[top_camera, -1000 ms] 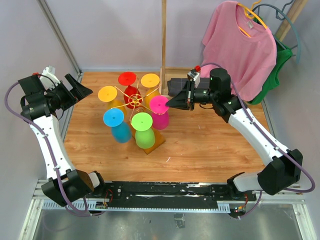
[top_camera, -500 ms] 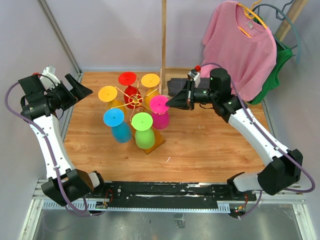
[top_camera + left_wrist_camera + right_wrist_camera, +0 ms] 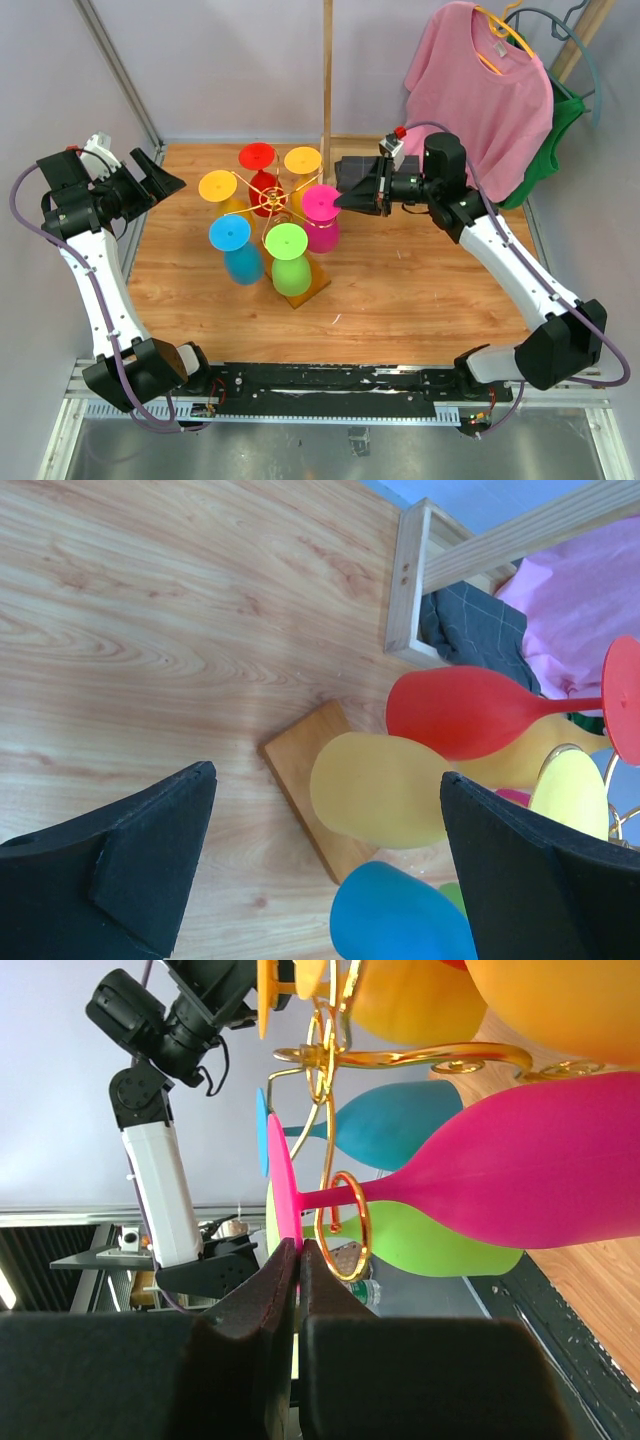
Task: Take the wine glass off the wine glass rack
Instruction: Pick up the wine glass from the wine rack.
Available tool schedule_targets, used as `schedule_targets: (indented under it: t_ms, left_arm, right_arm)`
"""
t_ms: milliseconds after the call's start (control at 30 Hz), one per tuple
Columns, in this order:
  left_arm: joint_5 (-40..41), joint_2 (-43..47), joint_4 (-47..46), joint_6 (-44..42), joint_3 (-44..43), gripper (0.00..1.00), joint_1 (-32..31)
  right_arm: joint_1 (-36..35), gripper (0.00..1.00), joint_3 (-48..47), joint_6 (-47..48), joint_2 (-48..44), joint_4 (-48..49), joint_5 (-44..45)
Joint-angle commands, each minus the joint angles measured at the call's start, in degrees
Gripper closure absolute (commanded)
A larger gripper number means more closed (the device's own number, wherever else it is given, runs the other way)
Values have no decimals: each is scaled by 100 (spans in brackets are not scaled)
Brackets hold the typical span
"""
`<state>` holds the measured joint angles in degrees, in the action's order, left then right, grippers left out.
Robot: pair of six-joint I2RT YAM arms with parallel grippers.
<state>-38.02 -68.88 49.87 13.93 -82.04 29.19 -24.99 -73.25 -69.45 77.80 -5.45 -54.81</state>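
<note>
The right gripper's (image 3: 342, 201) fingers are pinching the flat foot of the pink wine glass (image 3: 322, 221), which is hanging upside down in a curl of the wine glass rack (image 3: 268, 192); the left gripper's (image 3: 165, 178) fingers are standing spread, apart from it.

No legible text, labels, brands or numbers anywhere in view.

The wine glass rack (image 3: 268, 196) is gold wire; its hanging glasses are red, orange, yellow, blue, green, and magenta wine glass (image 3: 322, 218). The surface (image 3: 420, 290) is light wood. Far right hangs a pink shirt (image 3: 480, 90).
</note>
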Motion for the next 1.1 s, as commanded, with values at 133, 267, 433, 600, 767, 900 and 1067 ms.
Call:
schedule_targets:
  t_ms: [133, 267, 433, 600, 767, 900, 1067]
  left_arm:
    - [-62, 99, 62, -66, -31, 1, 52]
    - [-57, 95, 67, -71, -23, 1, 52]
    - [-42, 86, 63, -74, -14, 1, 52]
    - [-38, 54, 63, -75, 8, 1, 52]
    - [-43, 22, 63, -84, 21, 1, 52]
    - [-48, 16, 62, -84, 30, 1, 52]
    - [-54, 32, 54, -93, 39, 1, 52]
  right_arm:
    - [82, 99, -346, -113, 62, 145, 14]
    - [104, 99, -334, -118, 61, 150, 14]
    - [156, 99, -205, -100, -50, 90, 14]
    - [179, 99, -69, -40, -229, -57, 1]
    - [179, 99, 9, -8, -374, -169, 5]
    - [179, 99, 39, 32, -460, -272, 5]
    - [175, 99, 81, 54, -535, -331, -4]
